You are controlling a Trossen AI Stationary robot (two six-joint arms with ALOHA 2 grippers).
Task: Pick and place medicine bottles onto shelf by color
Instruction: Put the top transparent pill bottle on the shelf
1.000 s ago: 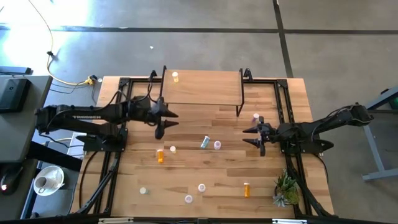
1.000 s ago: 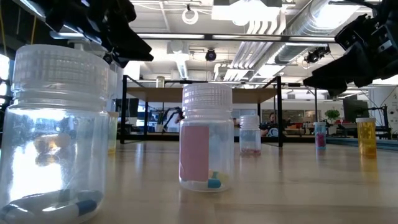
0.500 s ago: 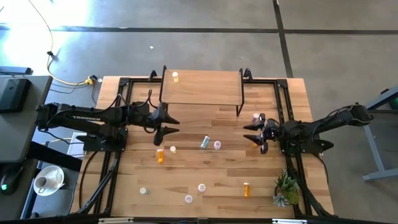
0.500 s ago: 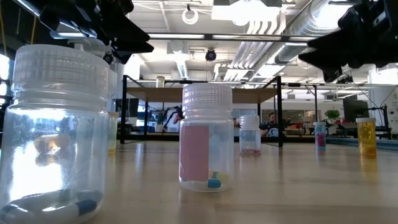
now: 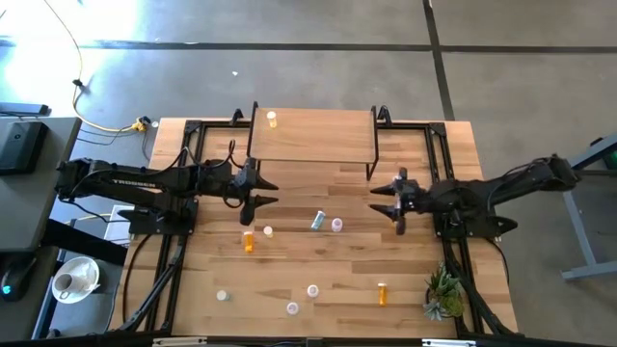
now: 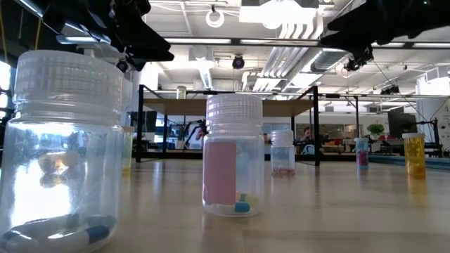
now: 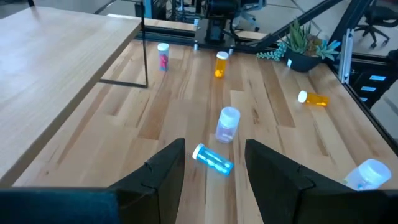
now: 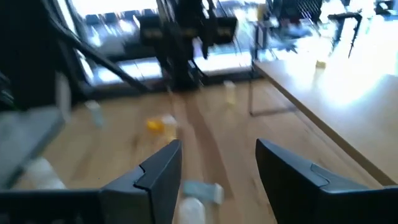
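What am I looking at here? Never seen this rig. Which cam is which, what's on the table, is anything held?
It is a two-armed robot at a wooden table. One picture looks straight down from above, one sits at tabletop height, and one rides on each wrist.

From above, the left claw and the right claw both hover over the middle of the table, below the shelf, a small raised board. Both claws stand open with nothing between the fingers.

Small medicine bottles are scattered about: an orange one and a blue one lying on its side near the middle, and a pale yellow one already on the shelf. A small plant sits at the table's right corner.
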